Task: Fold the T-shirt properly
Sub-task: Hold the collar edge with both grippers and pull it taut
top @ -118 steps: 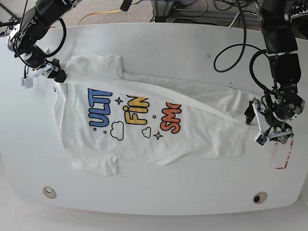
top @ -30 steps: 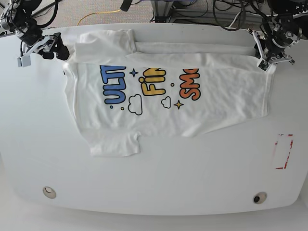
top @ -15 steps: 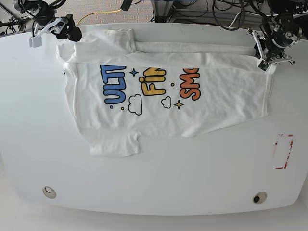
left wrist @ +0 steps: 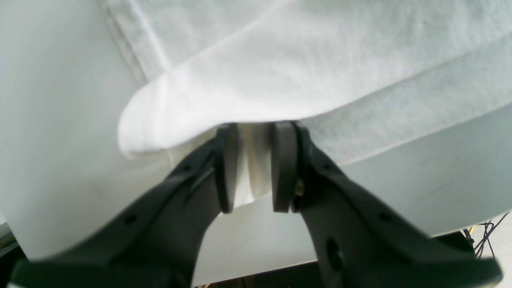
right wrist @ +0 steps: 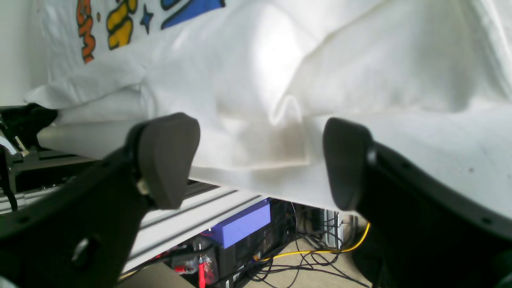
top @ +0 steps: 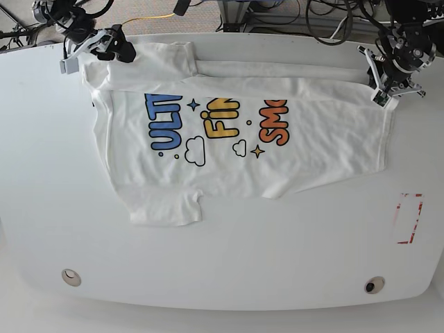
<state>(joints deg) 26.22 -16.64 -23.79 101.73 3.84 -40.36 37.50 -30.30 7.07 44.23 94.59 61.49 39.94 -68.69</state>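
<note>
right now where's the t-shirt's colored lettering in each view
Base: the lettering sits on the upper middle of the T-shirt, center of the picture.
Right wrist: it shows at the top left, beyond the open right gripper.
Left wrist: not in view, only plain white cloth.
Shared landmark: the table's far edge.

White round-cornered table [top: 229,270], grey carpet with yellow cable [top: 142,21], aluminium frame rails [right wrist: 192,224] beneath.
</note>
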